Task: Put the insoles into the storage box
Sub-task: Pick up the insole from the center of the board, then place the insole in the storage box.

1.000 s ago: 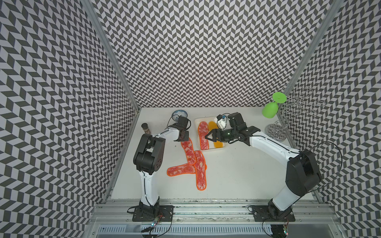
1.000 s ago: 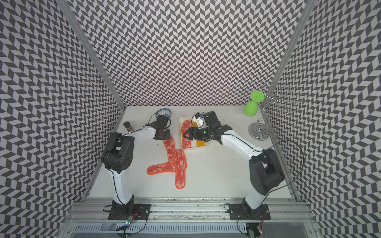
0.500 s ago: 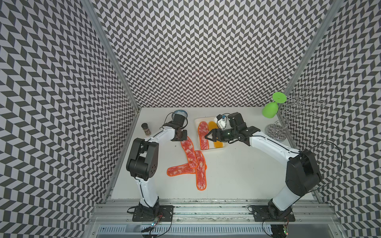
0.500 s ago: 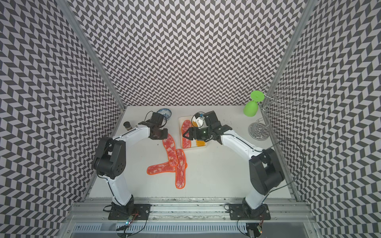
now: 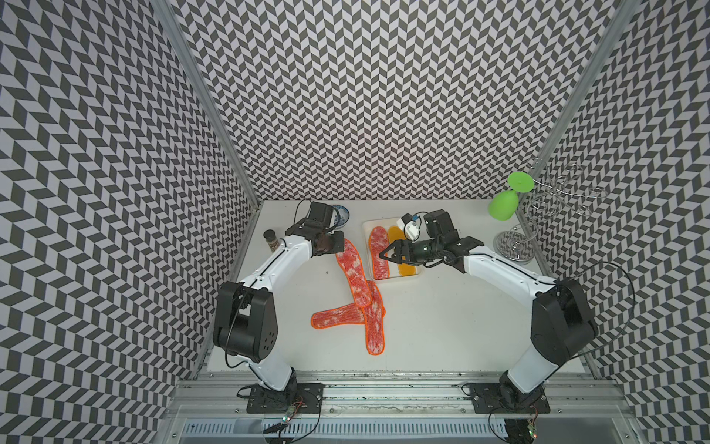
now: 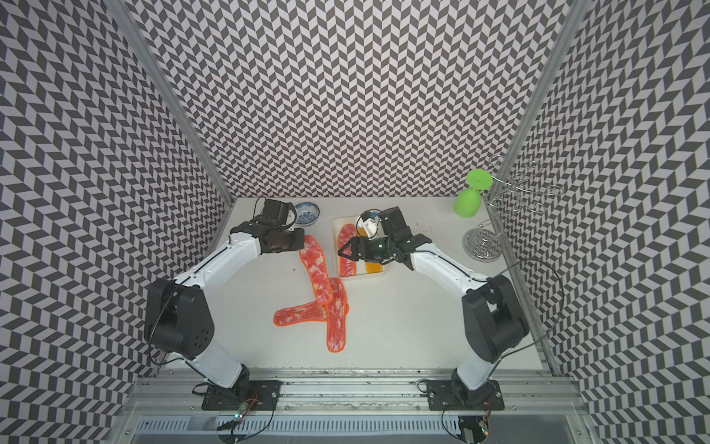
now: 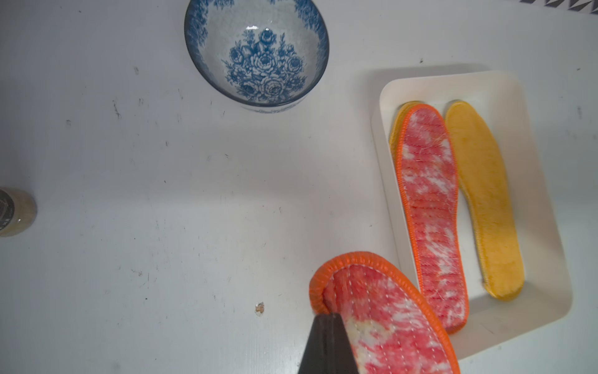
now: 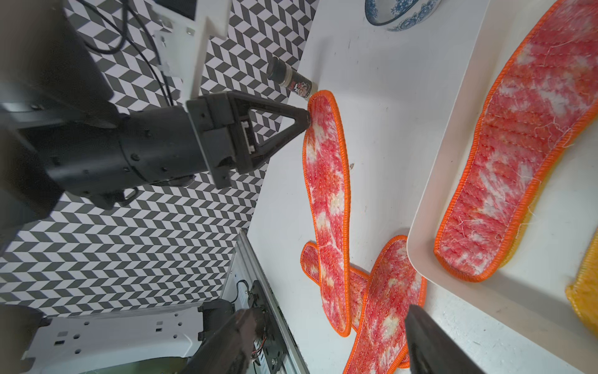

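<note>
My left gripper is shut on the end of a mottled red-pink insole. That end is lifted while the far end lies over two more mottled insoles on the table. The white storage box holds one mottled insole and a yellow insole; another yellow edge peeks out under the mottled one. My right gripper hovers open over the box's front-left part, holding nothing.
A blue-and-white bowl stands behind the left gripper. A small spice jar is by the left wall. A green goblet hangs on a wire rack at the back right.
The left arm's elbow has swung out toward the front left, and its gripper has raised the insole's end. The right arm stays over the box, jaws slightly narrower.
</note>
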`<state>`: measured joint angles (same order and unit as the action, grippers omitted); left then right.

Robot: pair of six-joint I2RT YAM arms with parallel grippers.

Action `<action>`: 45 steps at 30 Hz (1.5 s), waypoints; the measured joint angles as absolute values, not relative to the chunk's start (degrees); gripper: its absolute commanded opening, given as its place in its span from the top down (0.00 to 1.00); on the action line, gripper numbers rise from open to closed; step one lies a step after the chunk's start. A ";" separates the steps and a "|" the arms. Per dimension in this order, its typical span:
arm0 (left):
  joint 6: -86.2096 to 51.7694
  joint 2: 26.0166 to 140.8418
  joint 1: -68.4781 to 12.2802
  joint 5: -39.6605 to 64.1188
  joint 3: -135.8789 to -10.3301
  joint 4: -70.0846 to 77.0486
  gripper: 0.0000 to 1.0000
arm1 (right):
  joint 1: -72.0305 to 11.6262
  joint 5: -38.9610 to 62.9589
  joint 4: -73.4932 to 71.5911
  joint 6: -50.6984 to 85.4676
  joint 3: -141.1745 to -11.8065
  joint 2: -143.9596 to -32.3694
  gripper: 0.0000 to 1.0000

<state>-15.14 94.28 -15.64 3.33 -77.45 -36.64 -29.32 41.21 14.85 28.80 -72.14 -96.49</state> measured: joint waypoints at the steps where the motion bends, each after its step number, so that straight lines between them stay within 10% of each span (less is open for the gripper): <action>1: -15.25 93.73 -15.66 3.73 -78.00 -37.39 1.00 | -29.32 41.52 14.63 28.84 -72.14 -96.66 0.27; 18: -17.89 91.92 -22.52 6.17 -86.21 -44.16 1.00 | -31.88 46.28 7.64 33.76 -73.80 -102.52 0.47; 30: -18.04 91.98 -22.92 6.37 -87.35 -44.75 1.00 | -32.69 48.29 4.73 36.40 -73.78 -103.79 0.96; 38: -18.87 91.33 -22.81 7.18 -86.83 -44.27 0.57 | -32.03 48.93 4.23 37.67 -73.76 -103.55 1.00; 45: -24.25 79.42 -20.93 14.63 -74.78 -35.81 0.51 | -28.99 52.45 -0.60 41.80 -72.23 -100.66 1.00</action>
